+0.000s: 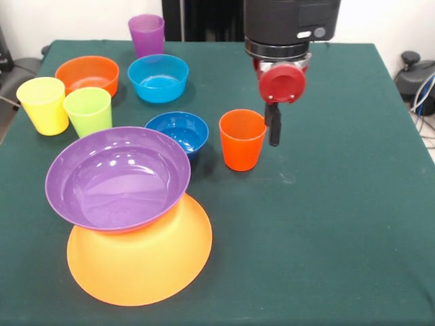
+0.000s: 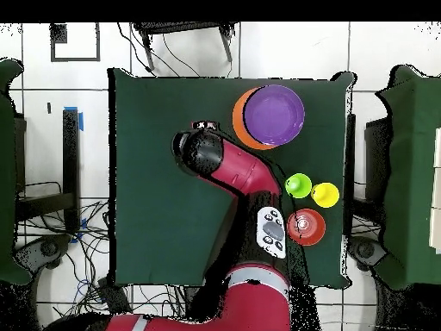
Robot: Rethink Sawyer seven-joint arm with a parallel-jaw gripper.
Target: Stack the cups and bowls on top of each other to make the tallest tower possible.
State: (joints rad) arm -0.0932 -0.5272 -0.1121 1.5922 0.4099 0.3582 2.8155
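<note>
Dark green cloth [image 1: 326,224] is covering the whole table, and everything is sitting on it. Nearest the camera, the very large yellow-orange glossy plastic bowl [image 1: 146,261] is lying upside down, and the wide shallow purple plastic bowl [image 1: 117,178] is resting on top of it, tilted and off-centre; that perch is looking shaky for a tower base. Just behind, the small dark blue plastic bowl [image 1: 178,130] is sitting beside the orange-red tapered plastic cup [image 1: 241,139], which is standing upright with its mouth open upward.

The gripper [image 1: 273,129] is hanging just beside that cup's rim, touching nothing as far as I can see; only one dark finger [image 1: 274,132] is showing, so whether the jaws are wide or narrow I cannot tell.

The cup is likely light, stiff and slick, so it should be taken across the rim or upper wall with a firm, centred squeeze, since the taper may let it slip downward.

Farther back, the lime green plastic cup [image 1: 88,111] and yellow plastic cup [image 1: 43,104] are standing together, then the small orange plastic bowl [image 1: 87,74] and light blue plastic bowl [image 1: 158,77], with the purple plastic cup [image 1: 147,34] farthest away.
</note>
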